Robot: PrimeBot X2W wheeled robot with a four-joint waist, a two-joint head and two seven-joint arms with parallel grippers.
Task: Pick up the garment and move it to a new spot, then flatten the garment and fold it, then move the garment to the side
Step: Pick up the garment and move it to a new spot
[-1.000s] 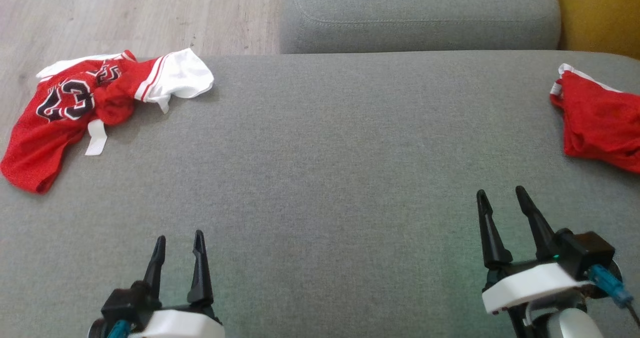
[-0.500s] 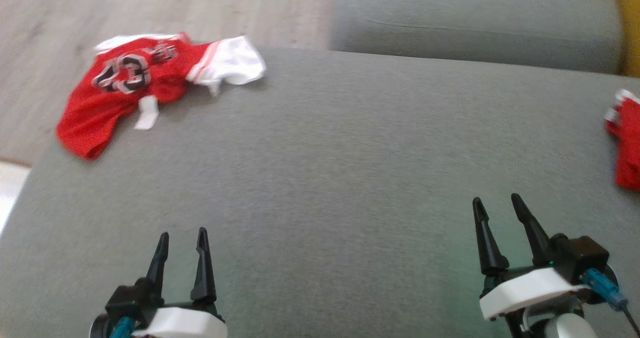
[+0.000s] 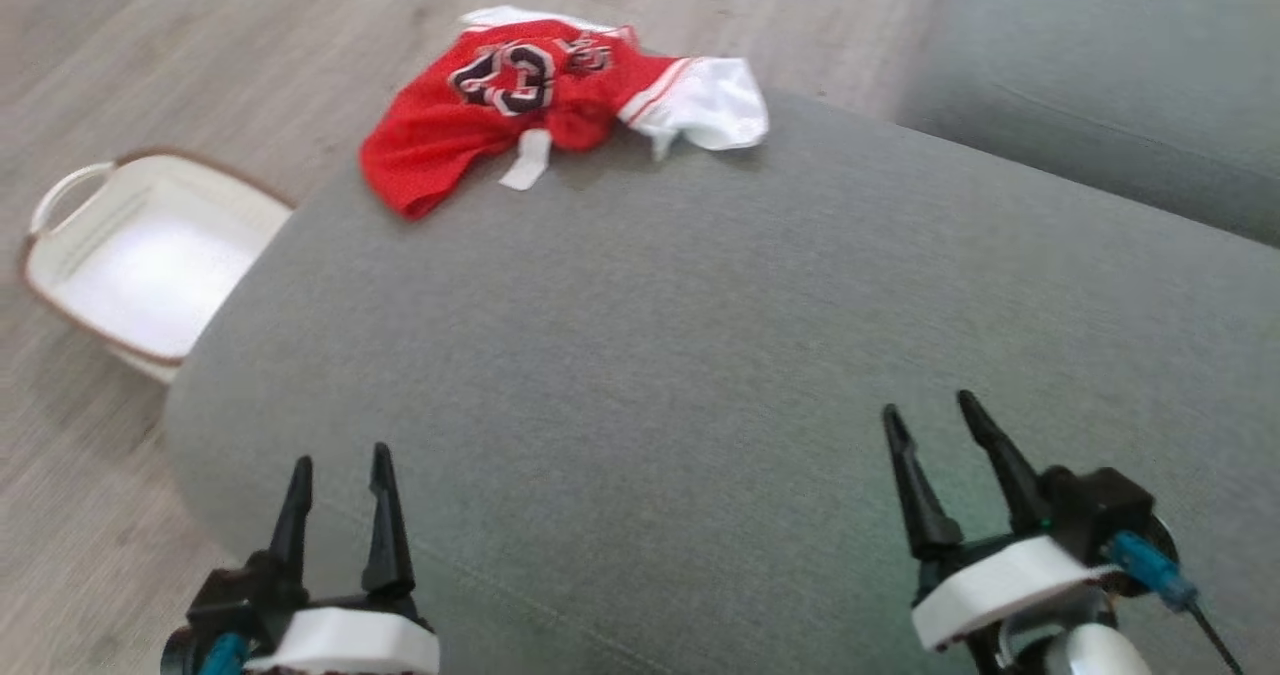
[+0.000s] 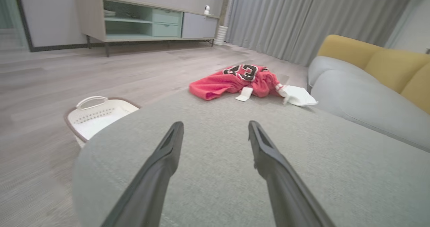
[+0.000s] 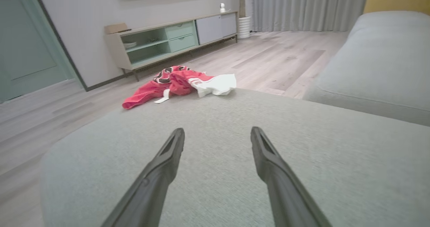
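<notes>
The garment (image 3: 500,105) is a crumpled red and white jersey with black numbers, lying at the far corner of the grey sofa seat (image 3: 700,355). The left wrist view has the garment (image 4: 235,80) ahead of the fingers, and the right wrist view shows the garment (image 5: 174,82) ahead and to the left. My left gripper (image 3: 340,465) hangs open at the lower left over the seat's near edge, nothing between its fingers. My right gripper (image 3: 930,410) is open and empty at the lower right. Both are far from the garment.
A white laundry basket (image 3: 60,255) with a brown rim stands on the wooden floor left of the seat, also the basket (image 4: 84,114) in the left wrist view. A second grey cushion (image 3: 1100,105) lies far right. A low cabinet (image 5: 174,38) stands by the wall.
The head camera has swung left: the garment now sits near top centre, the basket has come into view, and the red cloth at the right has left the picture. Both grippers stay open.
</notes>
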